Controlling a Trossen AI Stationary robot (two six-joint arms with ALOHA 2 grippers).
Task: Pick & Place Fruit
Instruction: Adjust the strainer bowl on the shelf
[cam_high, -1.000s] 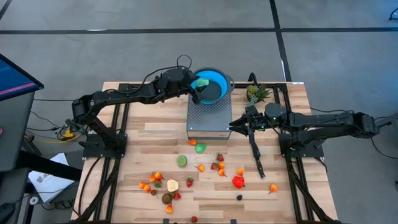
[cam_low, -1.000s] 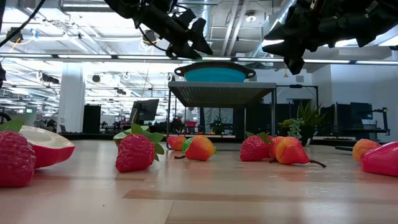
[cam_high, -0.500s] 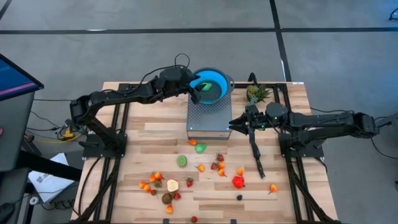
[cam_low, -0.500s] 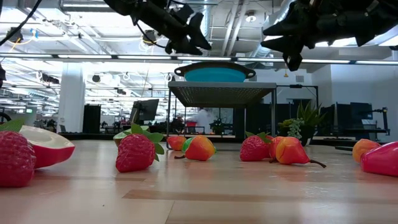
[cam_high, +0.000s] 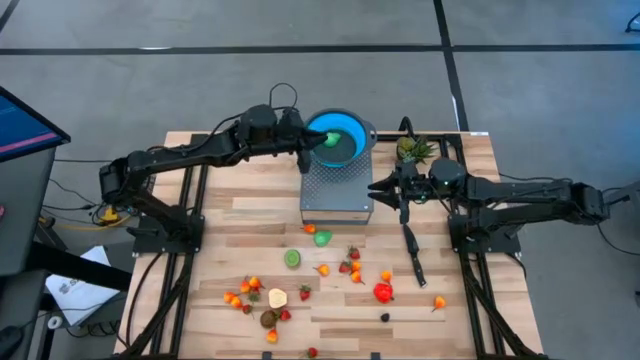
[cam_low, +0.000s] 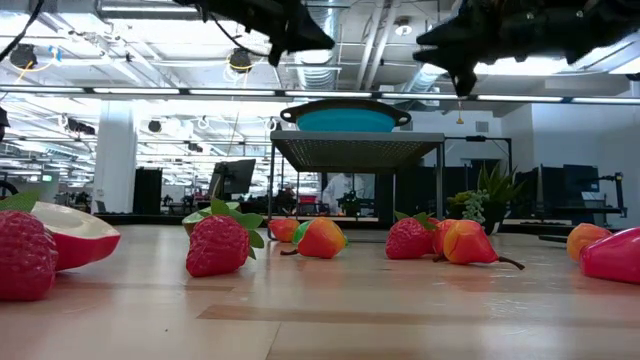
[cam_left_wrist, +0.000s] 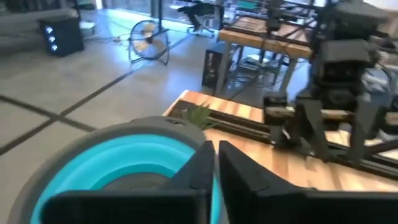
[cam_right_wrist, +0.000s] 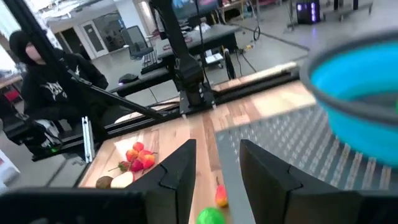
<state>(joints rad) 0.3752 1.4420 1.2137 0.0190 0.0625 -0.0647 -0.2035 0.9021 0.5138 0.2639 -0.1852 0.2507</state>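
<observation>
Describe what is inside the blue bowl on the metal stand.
One green fruit lies in the blue bowl. The left tool hangs over the rim and hides part of the inside.

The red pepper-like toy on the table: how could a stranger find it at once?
Start from the grey perforated stand holding the blue bowl. Look toward the table's front edge, slightly right: the red toy is the largest all-red piece, bigger than the strawberries nearby.

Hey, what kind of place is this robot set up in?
Most likely an open-plan robotics lab or workshop: a bare ceiling with ducts and strip lights, rows of desks with monitors behind the wooden table, and a floor fan on concrete.
</observation>
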